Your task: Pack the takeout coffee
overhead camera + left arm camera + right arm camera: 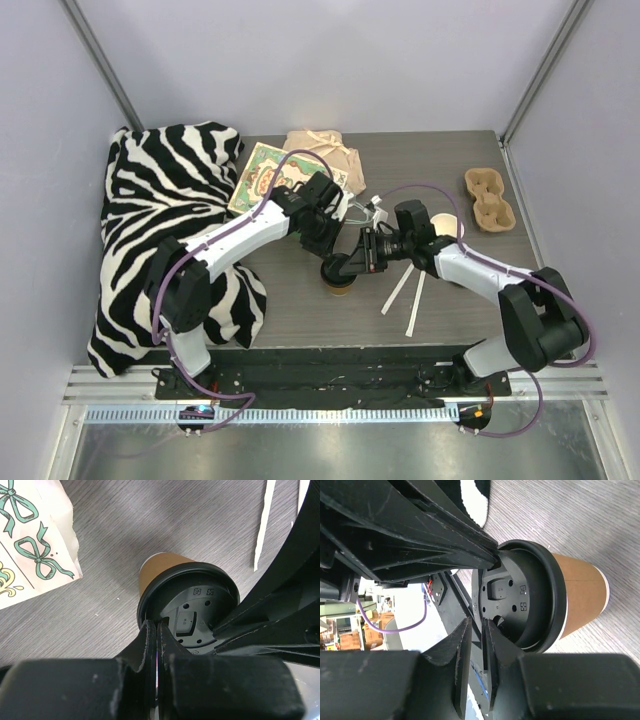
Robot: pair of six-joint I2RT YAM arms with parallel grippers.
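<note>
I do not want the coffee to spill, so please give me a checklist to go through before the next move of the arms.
1. The lid sits fully on the takeout coffee: not ok. The cup's white rim shows below its edge on one side.
2. The takeout coffee stands upright on the table: ok.
3. The left gripper holds the takeout coffee: not ok. It is shut, with its tips only at the lid's edge.
4. The right gripper grips the lid's rim: cannot tell. Its jaws are narrowly apart right beside the rim.
5. The cup carrier is free to receive it: ok, both wells look unoccupied.
</note>
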